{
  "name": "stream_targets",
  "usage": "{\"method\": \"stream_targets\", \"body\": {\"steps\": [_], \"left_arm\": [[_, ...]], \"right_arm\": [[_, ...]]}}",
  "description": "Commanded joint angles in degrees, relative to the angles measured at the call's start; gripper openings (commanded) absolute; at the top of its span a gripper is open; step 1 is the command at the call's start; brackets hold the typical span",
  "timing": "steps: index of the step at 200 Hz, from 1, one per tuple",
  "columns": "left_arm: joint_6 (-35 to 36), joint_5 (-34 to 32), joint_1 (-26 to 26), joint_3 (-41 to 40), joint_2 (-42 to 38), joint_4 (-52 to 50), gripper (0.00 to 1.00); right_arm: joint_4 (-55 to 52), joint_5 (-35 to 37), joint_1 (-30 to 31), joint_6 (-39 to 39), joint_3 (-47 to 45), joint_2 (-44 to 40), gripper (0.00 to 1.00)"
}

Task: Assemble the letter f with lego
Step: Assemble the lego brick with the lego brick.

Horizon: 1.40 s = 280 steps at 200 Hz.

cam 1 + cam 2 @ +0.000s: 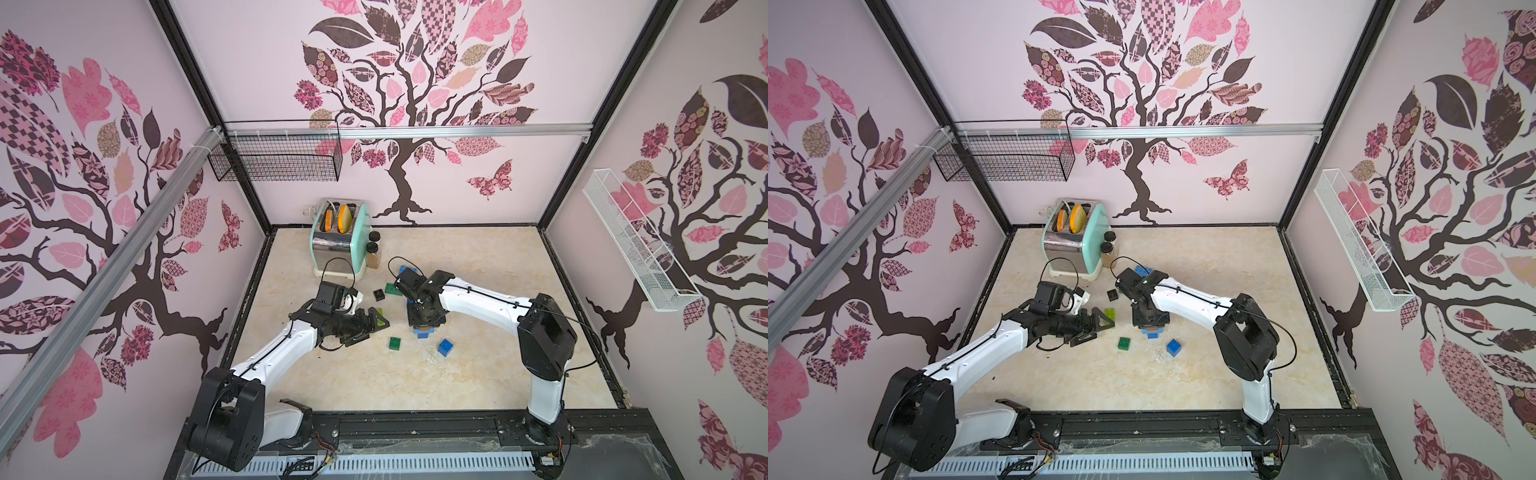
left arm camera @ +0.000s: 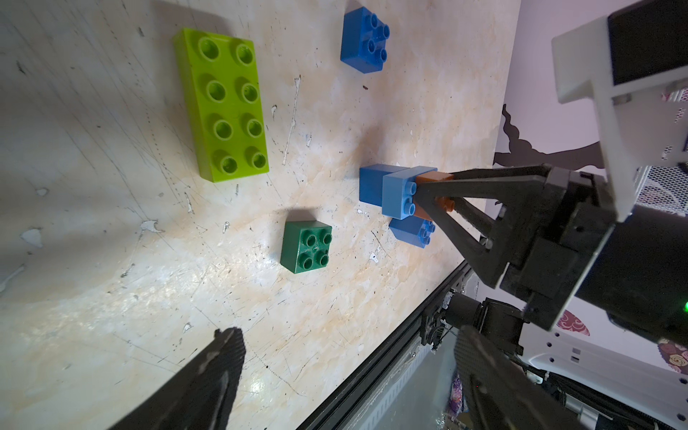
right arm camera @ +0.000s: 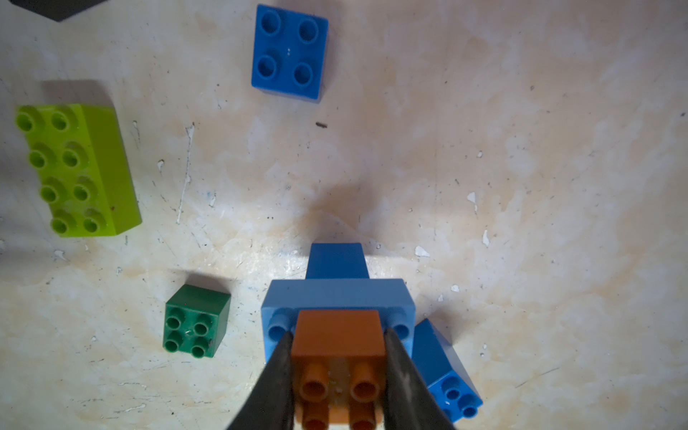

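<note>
Pinching the orange-brown brick (image 3: 337,346) with the right gripper (image 3: 337,335), just right of mid-frame in both top views, atop the light blue brick (image 3: 335,298), long axis crosswise to the jaws; holds the left gripper (image 1: 368,329) spread wide, farther frame-left.

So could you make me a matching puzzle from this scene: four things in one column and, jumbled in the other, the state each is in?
Things
1. lime oblong plastic brick
2. orange-brown square plastic brick
3. dark green square plastic brick
4. left gripper

States
A. open, holding nothing
B. loose on the table, four studs up
C. clamped in the right gripper, on top of the light blue oblong plastic brick
D. loose on the table, eight studs up

Pairs: 1-D, 2-C, 3-B, 4-A.
</note>
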Motion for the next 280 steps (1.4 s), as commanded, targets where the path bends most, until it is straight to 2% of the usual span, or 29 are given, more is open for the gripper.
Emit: {"method": "stream_targets", "body": {"steps": [1,94,150,225,280], "left_arm": [[1.1,-0.6,0.3,0.0,-0.1,-0.4,0.92],[1.5,-1.2,0.3,0.2,0.5,-0.7,0.92],[1.6,-1.7,0.4,0.2,0.3,-1.1,0.92],[1.5,-1.6,0.4,0.2,0.5,-1.0,0.92],[1.5,-1.7,0.4,0.1,0.3,-1.0,0.92]], "right_arm": [[-4.1,-1.9,0.1,-0.4,-0.5,4.5,0.29],[-4.1,-0.8,-3.3,-1.7,9.9,4.7,0.29],[-4.7,-1.3,-3.6,-2.5,10.9,6.5,0.32],[-6.6,-0.7,-3.7,-2.1,12.2,5.5,0.41],[-7.7,-0.8,-3.6,-1.7,13.6,4.9,0.45]]}}
